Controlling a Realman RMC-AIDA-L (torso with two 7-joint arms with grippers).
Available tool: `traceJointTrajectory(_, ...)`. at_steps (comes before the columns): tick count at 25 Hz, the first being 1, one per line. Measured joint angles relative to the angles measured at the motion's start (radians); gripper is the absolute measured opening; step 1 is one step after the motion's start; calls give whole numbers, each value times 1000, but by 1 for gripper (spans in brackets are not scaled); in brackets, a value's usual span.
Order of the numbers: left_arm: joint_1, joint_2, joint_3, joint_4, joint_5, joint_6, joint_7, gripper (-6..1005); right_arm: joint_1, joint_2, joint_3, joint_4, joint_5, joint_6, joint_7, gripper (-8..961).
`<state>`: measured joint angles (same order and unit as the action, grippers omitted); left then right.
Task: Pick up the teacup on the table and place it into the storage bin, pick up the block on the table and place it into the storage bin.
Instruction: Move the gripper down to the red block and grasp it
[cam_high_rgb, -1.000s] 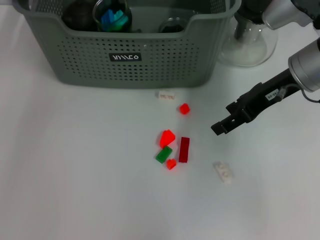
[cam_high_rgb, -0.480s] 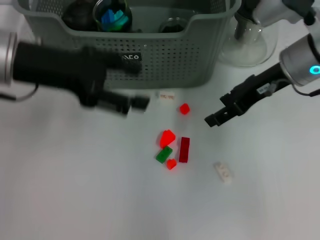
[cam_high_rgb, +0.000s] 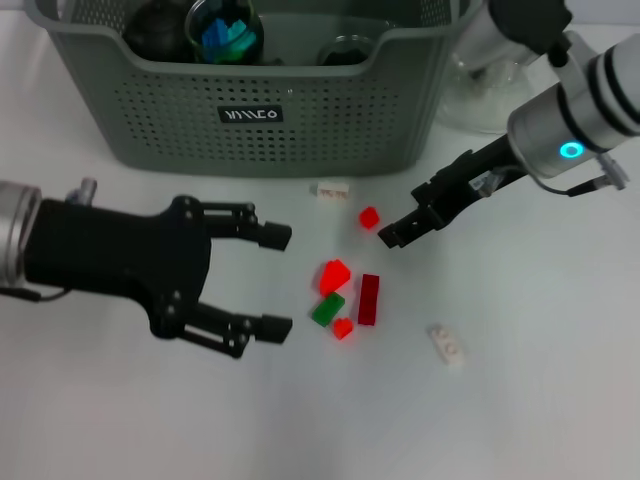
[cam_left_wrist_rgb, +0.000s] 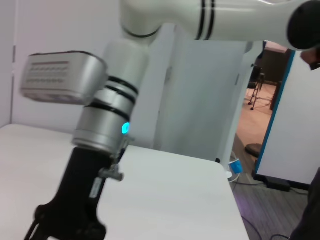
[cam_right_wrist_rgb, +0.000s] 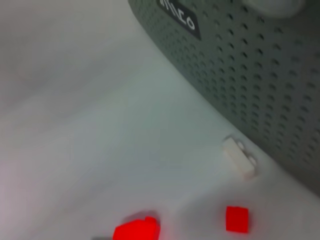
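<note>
The left gripper (cam_high_rgb: 275, 281) is seen at the left with its fingers spread wide, facing right toward the cluster of blocks (cam_high_rgb: 343, 298) well below it on the tabletop (cam_high_rgb: 520, 400). The right gripper (cam_high_rgb: 392, 235), its fingers open, is poised beside the small red block (cam_high_rgb: 369, 217). The storage bin (cam_high_rgb: 260, 120) is set at the far side.
</note>
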<state>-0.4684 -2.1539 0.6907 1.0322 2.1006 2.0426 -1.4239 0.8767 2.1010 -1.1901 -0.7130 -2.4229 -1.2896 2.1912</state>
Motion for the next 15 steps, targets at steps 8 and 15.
traceJointTrajectory(8, 7, -7, 6, -31, 46, 0, 41, 895, 4, 3, -53, 25, 51, 67, 7, 892)
traceJointTrajectory(15, 9, -9, 9, -49, 67, -5, 86, 894, 7, 6, -120, 55, 97, 132, 6, 889)
